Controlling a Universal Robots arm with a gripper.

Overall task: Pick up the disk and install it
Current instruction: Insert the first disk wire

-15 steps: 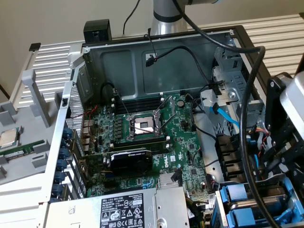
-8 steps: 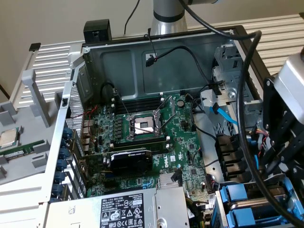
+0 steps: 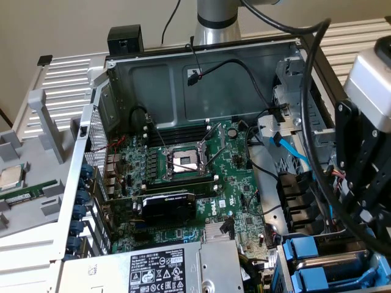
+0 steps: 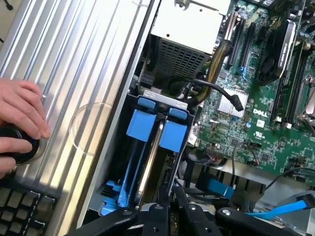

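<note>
The disk (image 4: 153, 147) stands on edge in the drive bay, a thin silver-grey slab between bright blue carrier pieces (image 4: 140, 123). My gripper (image 4: 173, 214) is still clear of the disk, above and to the side of its near end, its black fingers (image 4: 158, 216) drawn close together. In the exterior view the gripper (image 3: 366, 201) hangs at the exterior view's right, just above the bay, where the disk (image 3: 342, 259) shows between blue carrier tabs (image 3: 303, 250).
The open computer case holds a green motherboard (image 3: 201, 177), a black card (image 3: 168, 207) and a grey power supply (image 3: 156, 271). Black cables (image 3: 317, 152) and a blue data cable (image 4: 288, 206) run near the bay. A person's hand (image 4: 19, 118) rests on a round knob beside the case.
</note>
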